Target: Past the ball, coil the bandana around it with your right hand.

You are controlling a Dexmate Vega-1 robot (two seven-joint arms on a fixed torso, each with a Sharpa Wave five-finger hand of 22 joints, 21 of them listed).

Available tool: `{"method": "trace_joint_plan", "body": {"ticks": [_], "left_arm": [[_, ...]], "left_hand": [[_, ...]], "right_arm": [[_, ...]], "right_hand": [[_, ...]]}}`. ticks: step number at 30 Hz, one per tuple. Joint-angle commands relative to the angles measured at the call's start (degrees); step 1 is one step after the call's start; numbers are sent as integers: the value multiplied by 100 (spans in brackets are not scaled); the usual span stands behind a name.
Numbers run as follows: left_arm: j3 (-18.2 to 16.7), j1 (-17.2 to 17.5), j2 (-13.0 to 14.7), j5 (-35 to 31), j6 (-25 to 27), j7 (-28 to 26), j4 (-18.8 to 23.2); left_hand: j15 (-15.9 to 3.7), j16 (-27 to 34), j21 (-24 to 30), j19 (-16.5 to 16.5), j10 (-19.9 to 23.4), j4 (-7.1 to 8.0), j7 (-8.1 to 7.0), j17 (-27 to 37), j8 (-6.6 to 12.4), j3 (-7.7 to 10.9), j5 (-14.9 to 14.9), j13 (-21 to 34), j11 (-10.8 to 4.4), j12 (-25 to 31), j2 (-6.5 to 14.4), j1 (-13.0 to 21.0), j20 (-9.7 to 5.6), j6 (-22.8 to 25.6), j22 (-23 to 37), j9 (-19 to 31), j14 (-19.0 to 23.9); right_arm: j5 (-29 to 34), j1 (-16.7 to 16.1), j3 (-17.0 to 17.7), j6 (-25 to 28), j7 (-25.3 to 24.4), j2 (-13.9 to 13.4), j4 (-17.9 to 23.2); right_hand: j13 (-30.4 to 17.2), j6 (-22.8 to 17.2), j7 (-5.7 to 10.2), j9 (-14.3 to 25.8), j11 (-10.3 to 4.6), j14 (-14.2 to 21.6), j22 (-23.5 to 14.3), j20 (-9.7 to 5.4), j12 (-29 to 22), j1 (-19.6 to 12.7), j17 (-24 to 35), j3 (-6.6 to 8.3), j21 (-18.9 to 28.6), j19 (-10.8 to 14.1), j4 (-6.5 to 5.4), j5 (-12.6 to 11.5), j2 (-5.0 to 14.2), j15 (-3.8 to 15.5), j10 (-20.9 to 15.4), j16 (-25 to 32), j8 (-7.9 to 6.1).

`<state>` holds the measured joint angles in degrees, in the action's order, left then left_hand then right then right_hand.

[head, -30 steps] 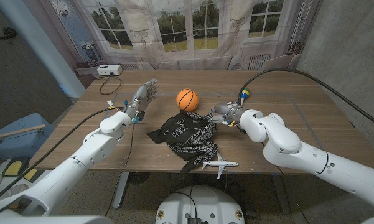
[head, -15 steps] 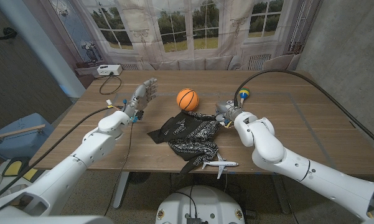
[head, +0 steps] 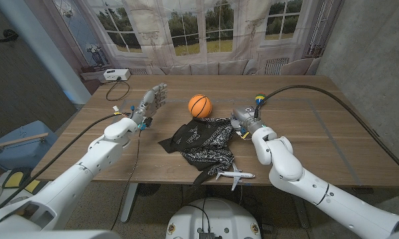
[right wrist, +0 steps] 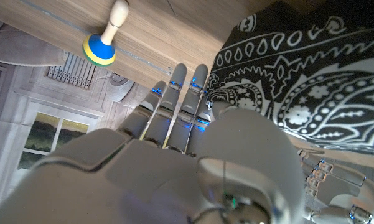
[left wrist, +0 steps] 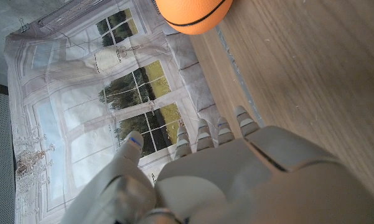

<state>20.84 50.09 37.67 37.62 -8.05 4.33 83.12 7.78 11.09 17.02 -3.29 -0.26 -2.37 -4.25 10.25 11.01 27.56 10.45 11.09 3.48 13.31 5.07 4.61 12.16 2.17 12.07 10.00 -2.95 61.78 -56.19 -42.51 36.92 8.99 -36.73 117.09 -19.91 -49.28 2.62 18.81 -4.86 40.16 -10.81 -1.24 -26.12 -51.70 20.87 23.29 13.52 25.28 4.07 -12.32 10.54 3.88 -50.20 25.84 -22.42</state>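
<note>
— Two things matter here: where is the ball [head: 200,105], and where is the bandana [head: 202,140]?

— Ball sits on the wooden surface [head: 319,126], just beyond the bandana's far edge and right up against it. The bandana lies crumpled nearer the robot, with a toy airplane [head: 235,176] just beside its near corner.

— And the right robot hand [head: 241,121]?

— At the bandana's right edge. In the right wrist view its fingers [right wrist: 185,93] reach alongside the patterned cloth [right wrist: 311,81], thumb near the hem, but whether cloth is actually pinched I cannot tell. The left robot hand [head: 153,101] stands clear to the ball's left, fingers apart, holding nothing.

— What could go wrong from here?

— If the hold is thin, the cloth likely slips out as it is dragged past the ball. A knuckle or a taut fold could nudge the ball — it would roll off easily. The trailing corner might also sweep the airplane toward the edge, and the small blue-and-yellow wooden peg [right wrist: 106,38] stands close to the hand's path.
</note>
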Motion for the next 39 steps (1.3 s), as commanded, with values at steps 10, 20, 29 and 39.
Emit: {"method": "trace_joint_plan", "body": {"ticks": [10,20,29,39], "left_arm": [[261,-511,81,-383,302,105,-214],[274,-608,196,-497,457,61,-76],[376,-830,427,-839,750,5,236],[496,-1150,328,-932,793,221,29]], "left_hand": [[-11,-44,-55,-38,-156,-210,-60,19,8,90,-18,12,-29,-68,-87,253,8,-19,0,35,-130],[-8,-40,-69,-48,-184,-334,-61,18,58,129,-23,16,-48,-82,-119,390,8,100,-1,38,-140],[-43,-33,-76,-34,-201,-504,-131,20,137,174,-26,21,-102,-86,-173,581,6,339,1,42,-146],[-66,-2,-60,37,-163,-682,-168,22,191,270,-25,27,-139,-69,-161,878,4,550,7,51,-62]], "right_arm": [[-1266,-97,504,-596,-6772,1535,-1569],[-871,-198,1348,-1772,-7299,2483,-2149],[241,-422,2549,-3211,-7299,3748,-2452],[1463,-418,3872,-4607,-7299,5263,-2611]], "right_hand": [[-224,-21,172,281,-149,144,-25,-16,-206,65,96,13,15,21,-127,-114,9,862,-59,-82,-850],[-330,22,188,416,-155,162,-28,-19,-284,54,147,6,16,-1,-151,-142,-11,859,-69,-124,-980],[-406,36,185,514,-151,152,-30,-8,-343,38,187,1,15,-21,-159,-160,-24,860,-85,-163,-1085],[-474,50,203,606,-181,117,-31,-6,-388,34,218,-9,0,-80,-171,-174,-39,855,-81,-217,-1183]]}}
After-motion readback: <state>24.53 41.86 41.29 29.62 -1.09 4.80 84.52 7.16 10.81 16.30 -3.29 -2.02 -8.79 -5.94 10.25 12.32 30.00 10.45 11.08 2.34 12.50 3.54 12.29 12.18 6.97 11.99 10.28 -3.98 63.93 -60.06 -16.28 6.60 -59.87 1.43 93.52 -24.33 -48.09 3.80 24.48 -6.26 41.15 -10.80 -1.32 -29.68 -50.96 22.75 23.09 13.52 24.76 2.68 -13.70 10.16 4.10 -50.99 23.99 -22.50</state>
